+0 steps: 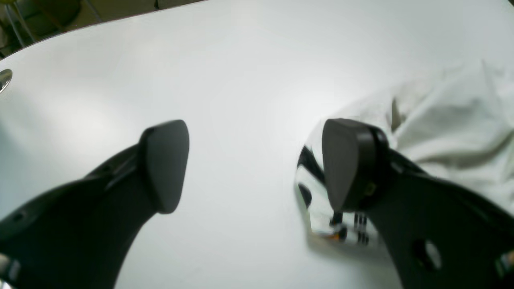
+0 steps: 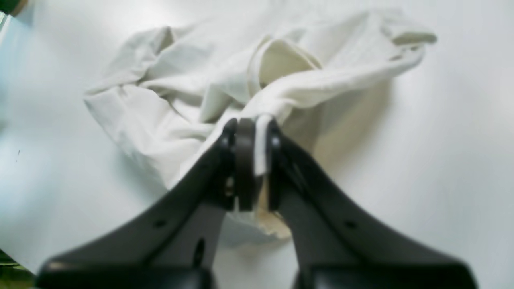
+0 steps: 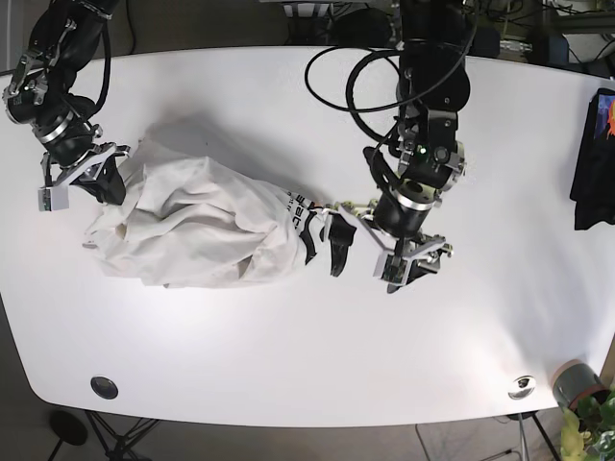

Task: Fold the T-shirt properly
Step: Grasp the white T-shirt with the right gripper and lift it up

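Right pincer (image 2: 252, 160), matte black with flat pads, is clamped tight on a bunched fold of the shirt (image 2: 225, 84). Soft, cream-white and heavily creased, the shirt lies in a crumpled heap on the smooth white bench (image 3: 288, 365), its black-printed end (image 3: 306, 216) pointing toward the left pincer (image 1: 257, 168). That pincer gapes wide and holds nothing; one rounded pad sits just beside the printed edge, the other over bare bench

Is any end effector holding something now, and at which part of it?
The right end effector pinches a bunched fold at the edge of the T-shirt. The left end effector is open, holding nothing.
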